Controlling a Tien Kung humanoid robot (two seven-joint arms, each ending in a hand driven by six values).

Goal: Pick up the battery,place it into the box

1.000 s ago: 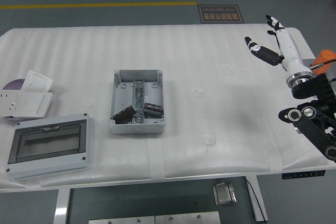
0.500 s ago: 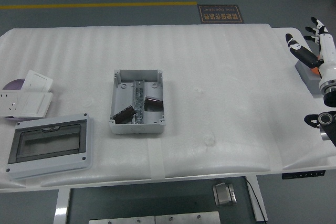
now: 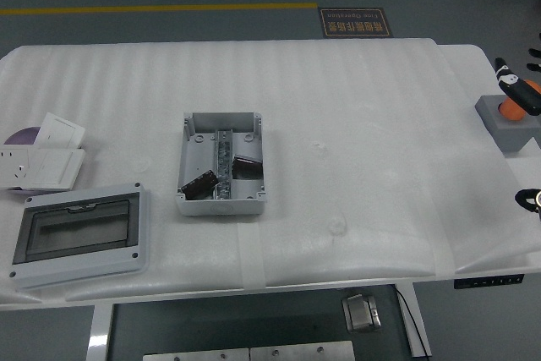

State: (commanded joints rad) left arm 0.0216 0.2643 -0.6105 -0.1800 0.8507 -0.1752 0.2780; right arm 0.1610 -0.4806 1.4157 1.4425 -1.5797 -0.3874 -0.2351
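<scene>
Withdrawn almost wholly past the right edge since the earlier frames, the right hand (image 3: 512,80) now shows only a dark tip or two over the orange button unit (image 3: 514,121); whether its fingers are apart or together cannot be told. Left arm out of view. Two dark batteries (image 3: 247,166) lie inside the open grey box (image 3: 221,163) at mid-bench, one on each side of its central metal rail, the left one (image 3: 199,184) near the front wall. No battery is visible loose on the bench (image 3: 363,150), so the placing appears done.

Risks, as judged: a returning arm sweeping low could clip the button unit at the right edge or nudge the box; the batteries lie loose and could roll if the box is jolted.

Surroundings: a clear-lidded enclosure (image 3: 80,237) at front left, white sockets (image 3: 42,158) behind it. Nothing stands between box and right edge.
</scene>
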